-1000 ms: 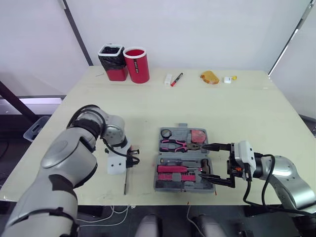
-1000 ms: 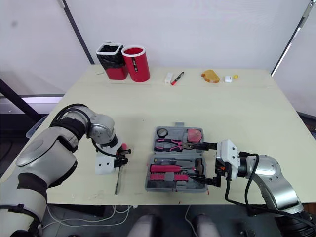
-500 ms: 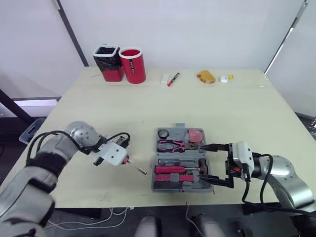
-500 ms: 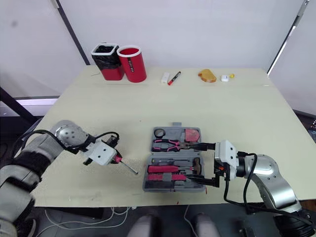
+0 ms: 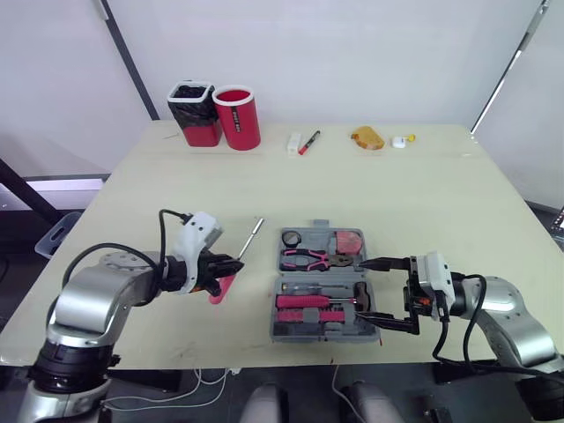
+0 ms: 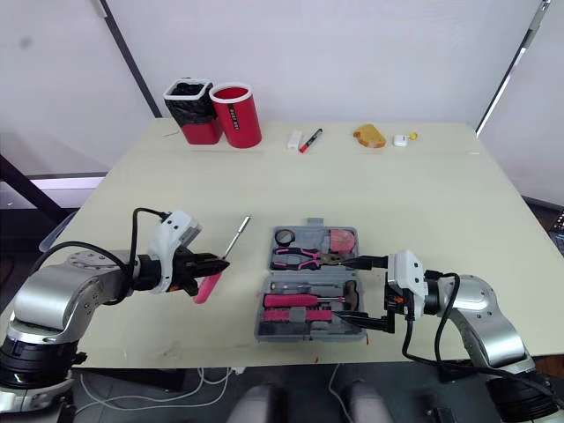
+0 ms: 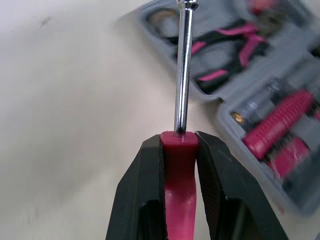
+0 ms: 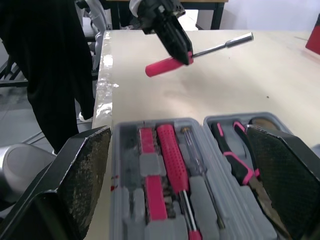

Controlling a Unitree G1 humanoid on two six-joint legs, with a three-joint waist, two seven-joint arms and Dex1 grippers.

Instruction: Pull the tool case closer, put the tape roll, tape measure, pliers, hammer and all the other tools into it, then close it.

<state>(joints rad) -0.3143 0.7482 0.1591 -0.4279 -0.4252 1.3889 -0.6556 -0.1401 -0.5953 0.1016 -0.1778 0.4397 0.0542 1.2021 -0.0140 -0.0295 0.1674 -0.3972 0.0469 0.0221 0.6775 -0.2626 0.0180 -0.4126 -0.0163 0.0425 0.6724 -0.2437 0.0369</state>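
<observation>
The left gripper (image 7: 178, 142) is clamped on the pink handle of a screwdriver (image 7: 183, 70), one black finger (image 7: 142, 185) pressed to each side just below where the chrome shaft enters the handle; the shaft points past the fingertips toward the far left corner of the tool case (image 5: 322, 275), and its tip stops short of the case; the handle's butt hangs down toward the table (image 5: 423, 194), and whether it touches cannot be told.

The right gripper (image 5: 383, 291) is spread wide, empty, at the right end of the case; its far finger reaches in beside the pliers (image 5: 310, 257) and its near finger lies along the case's near right corner; whether either touches the plastic cannot be told.

The case lies open and flat near the front edge of the table, between the two grippers; its far half holds the pliers, a round dark item (image 5: 293, 237) and a red block (image 5: 351, 241); its near half holds pink-handled tools (image 5: 308, 301) laid lengthwise.

Along the far edge of the table stand a black container (image 5: 196, 111) and a red cup (image 5: 239, 116), touching; to their right lie a marker (image 5: 308, 142) and an orange object (image 5: 369, 137), well apart from the case.
</observation>
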